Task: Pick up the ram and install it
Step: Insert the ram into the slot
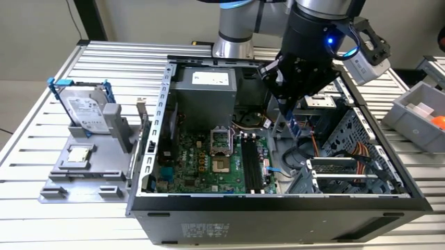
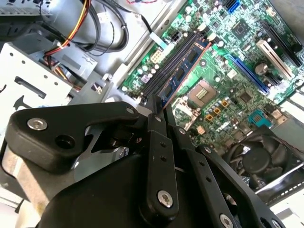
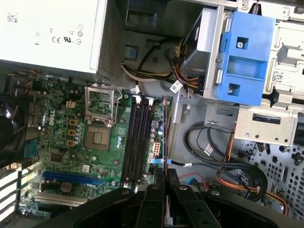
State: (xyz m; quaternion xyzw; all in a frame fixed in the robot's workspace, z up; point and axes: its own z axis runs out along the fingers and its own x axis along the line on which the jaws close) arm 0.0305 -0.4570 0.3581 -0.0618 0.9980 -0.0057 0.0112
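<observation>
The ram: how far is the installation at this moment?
Pickup looks done: the black gripper is shut on the long thin dark blue ram stick, held edge-on above the green motherboard. In hand: carrying it inside the open grey computer case. Left: seating, since the black memory slots look empty.

1. A metal table (image 1: pixel 104 54) of ribbed silver slats carries everything in the exterior view.
2. An open black computer case (image 1: pixel 278 213) lies on its side across the table's middle.
3. A grey holder stand (image 1: pixel 87 172) sits toward the exterior view's left, just beside the case.
4. A grey bin (image 1: pixel 417 117), perhaps on a neighbouring surface, sits at the exterior view's right edge.
</observation>
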